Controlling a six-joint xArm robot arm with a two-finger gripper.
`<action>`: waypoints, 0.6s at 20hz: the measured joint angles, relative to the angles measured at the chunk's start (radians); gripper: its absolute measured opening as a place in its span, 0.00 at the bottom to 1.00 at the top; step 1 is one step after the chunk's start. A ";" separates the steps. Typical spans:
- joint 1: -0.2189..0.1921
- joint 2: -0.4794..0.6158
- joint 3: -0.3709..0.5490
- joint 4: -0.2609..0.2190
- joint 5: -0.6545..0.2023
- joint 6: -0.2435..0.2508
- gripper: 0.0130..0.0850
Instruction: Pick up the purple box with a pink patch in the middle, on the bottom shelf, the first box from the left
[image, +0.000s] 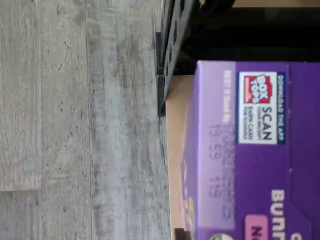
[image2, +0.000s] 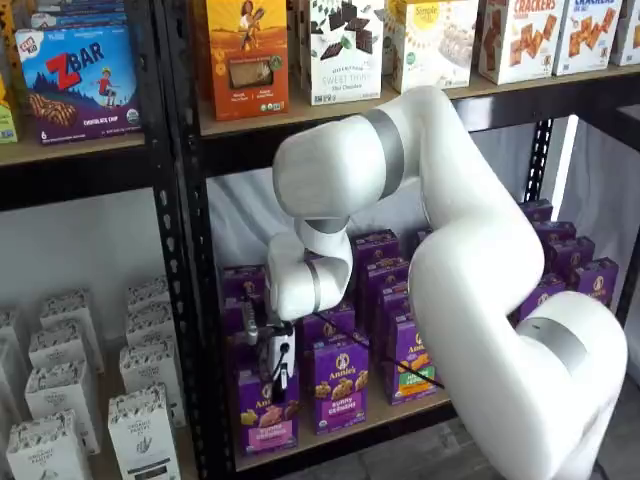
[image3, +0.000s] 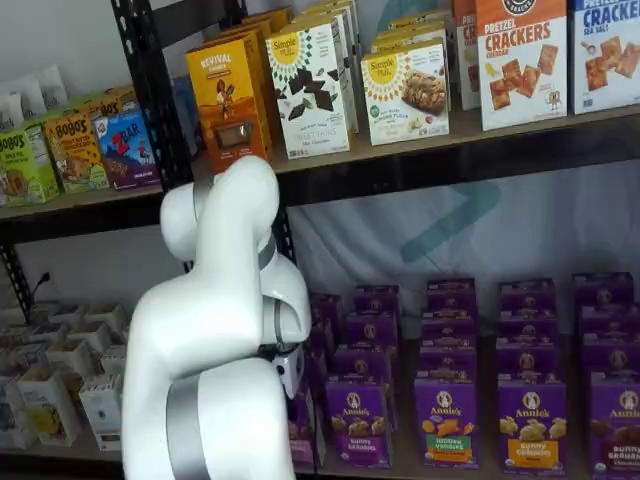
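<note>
The purple box (image2: 265, 412) is seen low and left of centre in a shelf view, at the front left end of the bottom shelf (image2: 385, 420), just beside the black upright (image2: 195, 300) of the rack. A pink patch is shown near the foot of its front face. The gripper (image2: 277, 385) is seen directly above it, reaching down over the box's top edge; its black fingers are closed on the top of the carton, with no gap visible between finger and card. The white arm (image2: 470, 270) fills the centre and right of that frame.

In the wrist view the picture is turned on its side. The purple box (image: 255, 150) occupies the right half of the frame, its top flap showing a Box Tops panel and a faint stamped date code, with a corner of the pink patch at the lower right. A strip of tan shelf board (image: 176, 150) is seen beside it, the black rack frame (image: 172, 45) at upper centre, and grey wood-grain floor (image: 80, 120) across the left half.

In the other shelf view the arm (image3: 215, 350) covers the lower left, and the gripper and the target box are partly hidden behind it. Further purple cartons (image3: 445, 415) stand in rows to the right.
</note>
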 joint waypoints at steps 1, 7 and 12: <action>0.000 0.000 0.000 0.000 0.000 -0.001 0.33; -0.001 -0.012 0.016 0.025 -0.011 -0.024 0.33; 0.004 -0.048 0.053 0.082 -0.009 -0.072 0.33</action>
